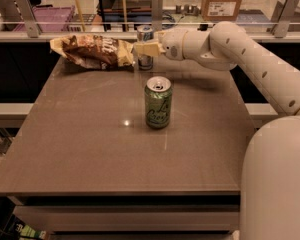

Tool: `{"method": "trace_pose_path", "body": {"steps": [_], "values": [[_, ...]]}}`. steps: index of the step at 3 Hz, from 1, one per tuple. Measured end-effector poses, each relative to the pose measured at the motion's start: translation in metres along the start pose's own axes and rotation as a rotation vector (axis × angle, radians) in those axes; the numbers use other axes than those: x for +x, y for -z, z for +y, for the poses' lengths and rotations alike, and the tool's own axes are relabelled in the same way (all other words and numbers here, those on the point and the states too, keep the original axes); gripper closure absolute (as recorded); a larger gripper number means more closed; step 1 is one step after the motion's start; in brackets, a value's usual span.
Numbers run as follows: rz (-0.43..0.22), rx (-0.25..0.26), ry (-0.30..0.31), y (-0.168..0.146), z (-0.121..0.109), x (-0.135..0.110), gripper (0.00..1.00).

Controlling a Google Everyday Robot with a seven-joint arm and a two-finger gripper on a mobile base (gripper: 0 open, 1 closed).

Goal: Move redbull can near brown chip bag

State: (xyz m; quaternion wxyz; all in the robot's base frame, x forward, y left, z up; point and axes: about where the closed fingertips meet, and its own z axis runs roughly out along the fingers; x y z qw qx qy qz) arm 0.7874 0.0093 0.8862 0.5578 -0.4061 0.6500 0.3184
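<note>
The redbull can point(145, 34) stands upright at the back of the table, just right of the brown chip bag point(92, 51). The bag lies crumpled at the table's back left, its pale edge close to the can. My gripper point(143, 49) reaches in from the right at the can's mid-height, and part of it crosses in front of the can and hides its middle. The white arm point(225, 49) stretches from the right side across the back of the table.
A green can point(158, 103) with script lettering stands upright near the middle of the table point(90, 149). A rail with metal posts point(157, 9) runs behind the table's back edge. My robot body point(275, 184) fills the lower right.
</note>
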Motion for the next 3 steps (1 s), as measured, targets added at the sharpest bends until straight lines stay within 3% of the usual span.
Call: {"method": "trace_pose_path", "body": {"steps": [1, 2, 3], "values": [[0.0, 0.0, 0.0, -0.0001, 0.0001, -0.0001, 0.13], [0.0, -0.005, -0.001, -0.003, 0.0019, -0.0001, 0.0], [0.0, -0.005, -0.001, -0.0031, 0.0019, -0.0001, 0.0]]}}
